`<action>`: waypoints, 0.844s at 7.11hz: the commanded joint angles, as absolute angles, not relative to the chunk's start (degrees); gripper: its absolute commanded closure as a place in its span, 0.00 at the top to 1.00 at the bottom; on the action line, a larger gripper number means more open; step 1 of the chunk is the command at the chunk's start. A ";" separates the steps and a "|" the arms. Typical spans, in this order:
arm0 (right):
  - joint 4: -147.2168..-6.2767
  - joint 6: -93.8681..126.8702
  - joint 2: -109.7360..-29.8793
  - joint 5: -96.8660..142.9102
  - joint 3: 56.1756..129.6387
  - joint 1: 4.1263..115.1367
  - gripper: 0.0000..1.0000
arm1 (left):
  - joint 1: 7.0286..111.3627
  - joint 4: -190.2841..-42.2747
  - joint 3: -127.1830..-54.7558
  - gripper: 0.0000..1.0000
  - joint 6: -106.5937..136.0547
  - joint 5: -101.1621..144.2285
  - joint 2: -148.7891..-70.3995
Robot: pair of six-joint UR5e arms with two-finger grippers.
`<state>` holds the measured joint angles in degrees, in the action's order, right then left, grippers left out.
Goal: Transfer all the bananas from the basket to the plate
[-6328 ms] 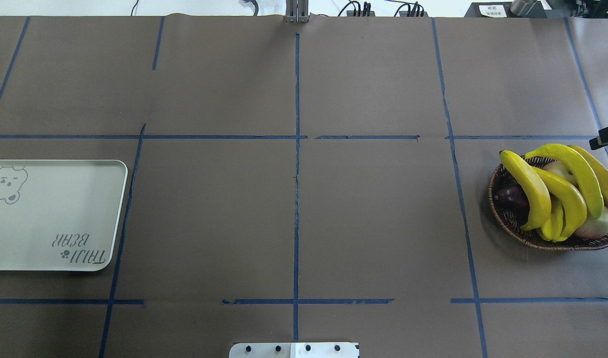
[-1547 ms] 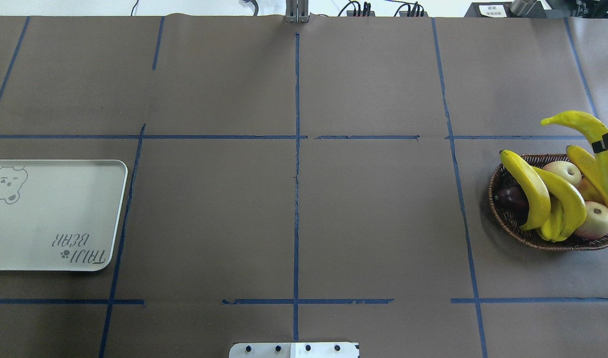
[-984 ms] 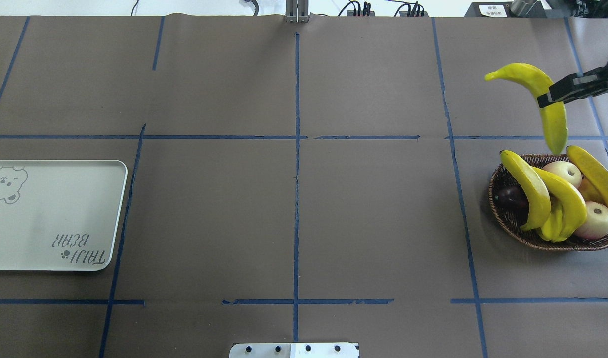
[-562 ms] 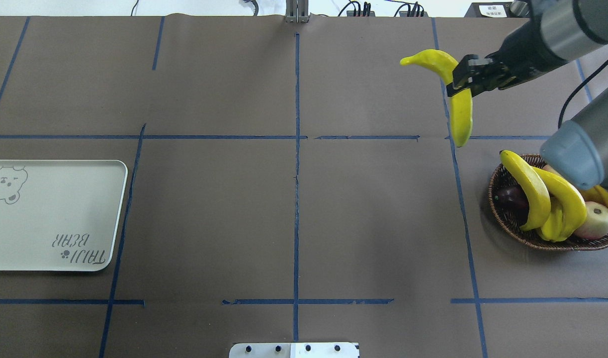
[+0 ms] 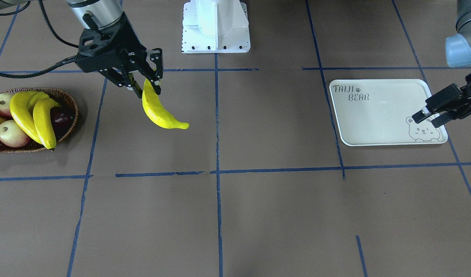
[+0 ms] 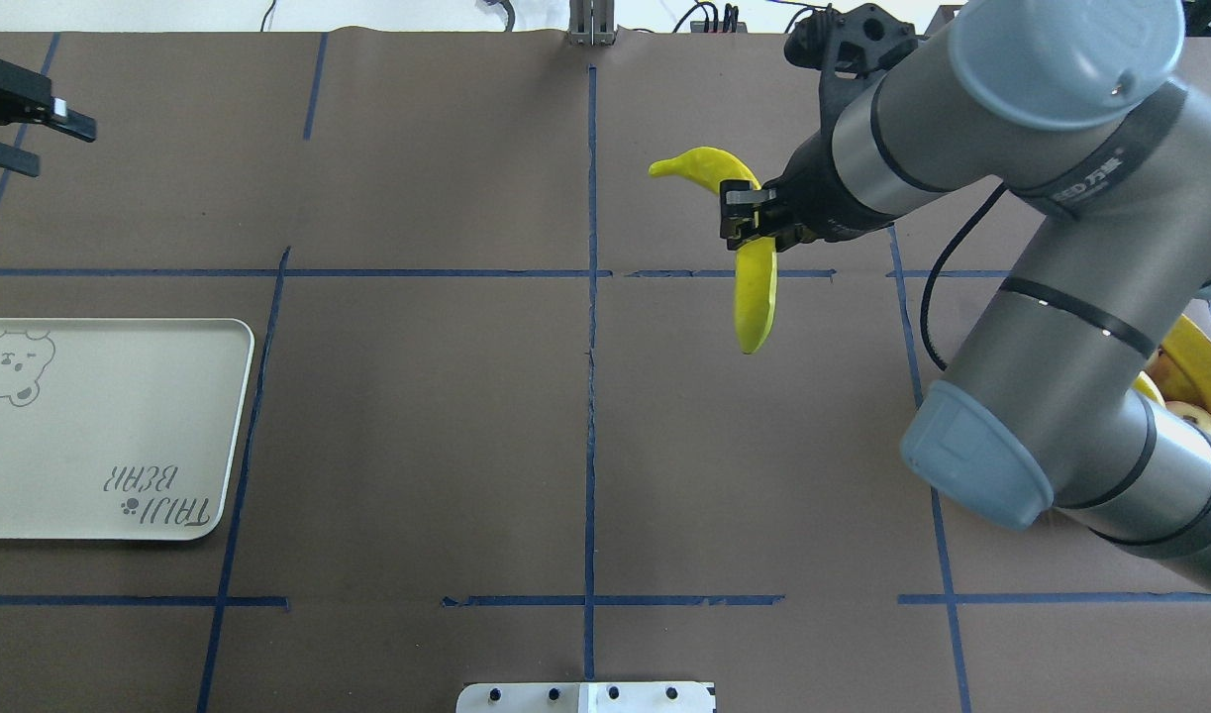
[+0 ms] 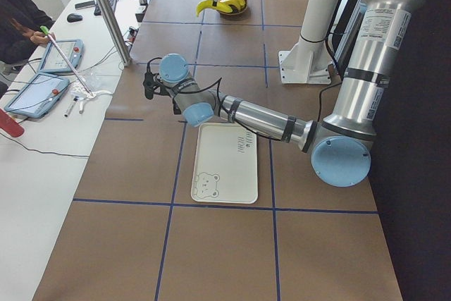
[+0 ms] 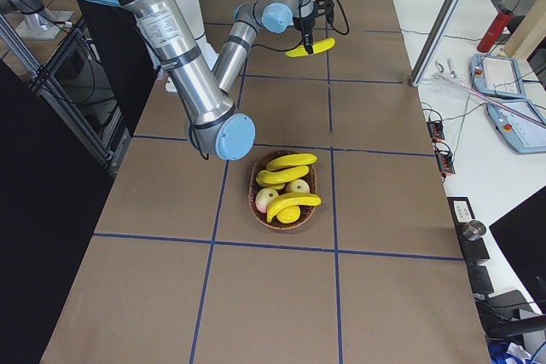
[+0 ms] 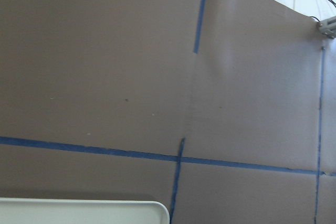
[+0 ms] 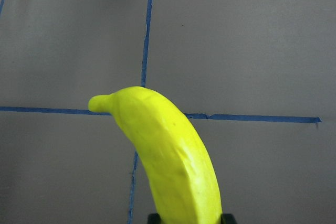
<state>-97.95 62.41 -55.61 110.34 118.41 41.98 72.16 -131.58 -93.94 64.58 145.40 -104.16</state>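
Observation:
My right gripper (image 6: 749,213) is shut on a yellow banana (image 6: 754,297) and holds it in the air over the table's middle right; it also shows in the front view (image 5: 158,111) and the right wrist view (image 10: 168,161). Three more bananas (image 5: 23,111) lie in the brown wicker basket (image 5: 71,115) at the right end. The off-white "TAIJI BEAR" plate (image 6: 100,426) lies at the left end with nothing on it. My left gripper (image 5: 426,117) is open and empty, raised over the bare table beyond the plate's far edge.
Apples (image 5: 12,132) and a dark purple fruit (image 5: 60,115) share the basket. The robot's white base (image 5: 216,27) stands at the near table edge. Blue tape lines cross the brown table. My right arm (image 6: 1041,297) hides most of the basket from overhead.
My right gripper lifted one banana out of the basket and carried it left toward the table's middle. My left gripper has come into view at the far left.

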 commanded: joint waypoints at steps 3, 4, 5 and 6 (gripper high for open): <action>-99.93 66.35 -52.83 103.73 118.83 35.88 0.00 | 57.49 -142.38 -97.11 1.00 99.15 128.76 -111.42; -100.02 67.31 -52.30 101.71 118.83 34.29 0.00 | 56.09 -142.38 -99.38 1.00 106.28 128.76 -112.84; -99.93 68.37 -51.51 100.82 118.65 33.32 0.00 | 53.81 -142.21 -101.32 1.00 113.92 128.59 -114.77; -99.93 68.38 -50.98 99.51 118.39 32.53 0.00 | 51.96 -142.03 -101.77 1.00 119.30 128.15 -116.96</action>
